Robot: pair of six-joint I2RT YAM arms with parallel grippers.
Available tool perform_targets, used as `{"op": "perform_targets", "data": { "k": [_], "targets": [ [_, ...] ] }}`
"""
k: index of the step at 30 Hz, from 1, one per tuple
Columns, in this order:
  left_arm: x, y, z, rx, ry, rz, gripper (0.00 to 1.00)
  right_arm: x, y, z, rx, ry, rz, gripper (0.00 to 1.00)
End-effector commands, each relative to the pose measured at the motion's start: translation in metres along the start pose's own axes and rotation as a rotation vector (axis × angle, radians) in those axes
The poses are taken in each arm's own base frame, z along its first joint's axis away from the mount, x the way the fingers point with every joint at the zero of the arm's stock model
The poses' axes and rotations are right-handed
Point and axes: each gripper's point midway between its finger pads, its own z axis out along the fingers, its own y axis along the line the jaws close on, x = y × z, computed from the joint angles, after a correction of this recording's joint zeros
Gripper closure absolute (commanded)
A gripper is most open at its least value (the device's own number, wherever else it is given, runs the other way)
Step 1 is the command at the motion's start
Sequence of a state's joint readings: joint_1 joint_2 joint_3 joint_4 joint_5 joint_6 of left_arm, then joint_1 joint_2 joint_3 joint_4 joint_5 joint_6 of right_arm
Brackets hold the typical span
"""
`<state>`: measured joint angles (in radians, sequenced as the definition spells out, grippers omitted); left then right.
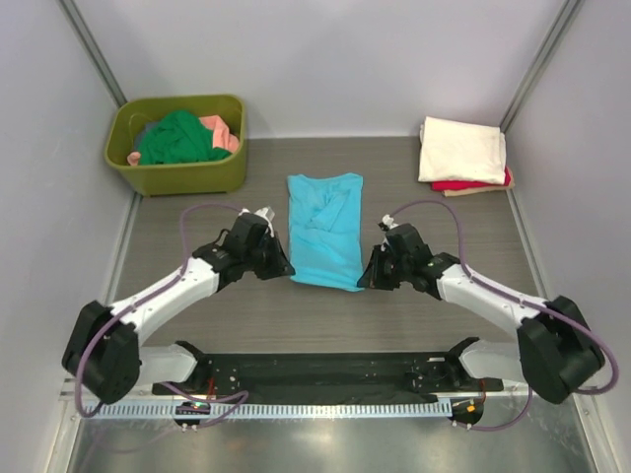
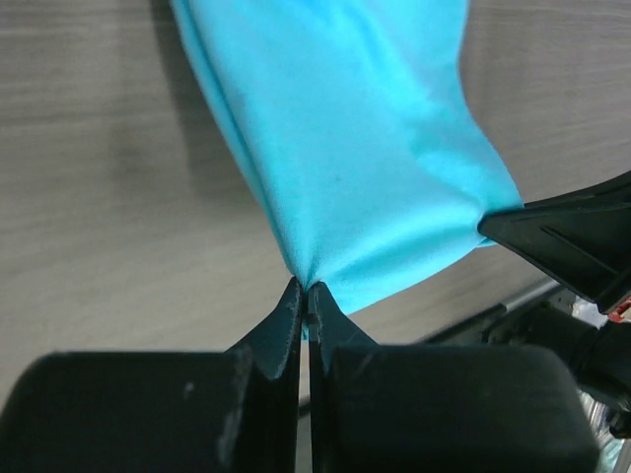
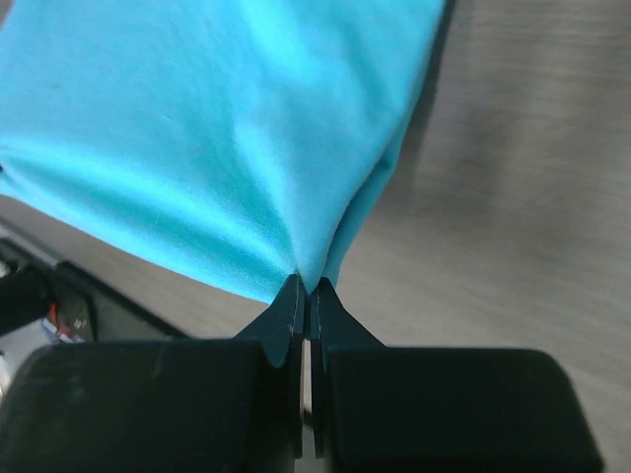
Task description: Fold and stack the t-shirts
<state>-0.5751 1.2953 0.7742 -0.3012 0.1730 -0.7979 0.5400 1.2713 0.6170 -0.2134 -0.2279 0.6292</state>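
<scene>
Olive-green plastic, the rectangular tub [image 1: 187, 179] stands at the far left of the grey wood-grain table [image 1: 325, 320] and holds a crumpled dark green t-shirt [image 1: 179, 138] and a salmon-pink one [image 1: 225, 133]. To its right, the left gripper [image 1: 287, 268] has its jaws pressed fully together on the near left corner of the bright turquoise-blue t-shirt [image 1: 325, 227]; the left wrist view shows the cloth gathered to a point at the fingertips. This shirt lies mid-table as a narrow strip, with its long axis running from the arms toward the far wall, so almost all of it lies beyond both claws. The right gripper [image 1: 362, 283] is closed the same way on the near right corner. Both arms are equally near, one at each side. I judge the coming move is to carry this near edge forward along that axis. At the far right, a folded cream-white t-shirt [image 1: 461, 148] rests on a red one [image 1: 463, 184].
</scene>
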Motion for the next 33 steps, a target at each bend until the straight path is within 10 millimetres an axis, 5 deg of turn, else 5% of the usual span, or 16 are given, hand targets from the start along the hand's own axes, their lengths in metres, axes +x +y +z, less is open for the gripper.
{"op": "perform_targets", "data": {
  "k": [1, 3, 7, 11, 19, 27, 33],
  "targets": [
    [0.009, 0.012, -0.040, -0.133, -0.002, 0.009, 1.00, 0.001, 0.016, -0.034, 0.046, 0.002, 0.004, 0.99],
    [0.004, 0.004, -0.063, -0.135, -0.033, 0.011, 1.00, 0.001, 0.023, -0.048, 0.062, 0.006, -0.014, 0.99],
    [-0.016, -0.003, -0.086, -0.165, -0.091, 0.030, 1.00, -0.040, 0.049, -0.070, 0.066, -0.073, -0.081, 0.99],
    [-0.037, -0.010, -0.087, -0.199, -0.097, 0.059, 1.00, -0.074, 0.062, -0.067, 0.099, -0.091, -0.145, 0.99],
    [-0.101, -0.004, -0.064, -0.257, -0.141, 0.033, 1.00, -0.125, 0.049, -0.025, 0.139, -0.053, -0.142, 0.99],
    [-0.158, -0.005, -0.032, -0.279, -0.164, 0.014, 1.00, -0.167, 0.042, -0.006, 0.136, -0.062, -0.135, 0.99],
    [-0.182, -0.006, -0.003, -0.294, -0.137, 0.002, 1.00, -0.193, 0.042, 0.003, 0.134, -0.085, -0.137, 0.99]
  ]
}}
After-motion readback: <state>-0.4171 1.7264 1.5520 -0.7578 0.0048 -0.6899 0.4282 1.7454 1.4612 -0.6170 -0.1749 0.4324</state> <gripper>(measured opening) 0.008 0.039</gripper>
